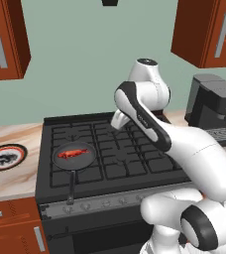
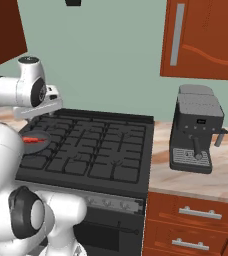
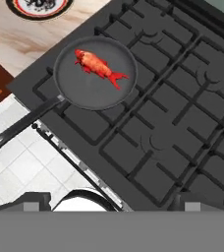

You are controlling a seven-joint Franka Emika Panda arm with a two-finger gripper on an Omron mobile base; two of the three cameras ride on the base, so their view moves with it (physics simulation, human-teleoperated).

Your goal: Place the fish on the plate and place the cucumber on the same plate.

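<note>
Small flat red-orange fish lying inside the round black frying pan, roughly centred on the pan floor, touching nothing else; also showing as a red streak in the left base view and the right base view. Pan sitting on the front left burner of the black gas stove, long dark handle reaching out over the stove's front edge toward the knob row.

Round plate with black rim, thin red ring and patterned white centre resting on the pale marble-look bench left of the stove, well apart from the pan, with the stove's raised edge lying between them. In the hand view, plate cropped at the top edge.

White arm rising over the middle of the stove, wrist bending above the rear grates. Tool hanging high above the cooktop, looking down at pan and grates; only two dark tips peeking at the bottom of the hand view, far apart and near the frame's corners, nothing between them, so reading as spread wide.

Dark grey coffee machine standing on the bench right of the stove, well away from pan and plate. Red-brown wall cabinets hanging above; matching drawers below the bench.
</note>
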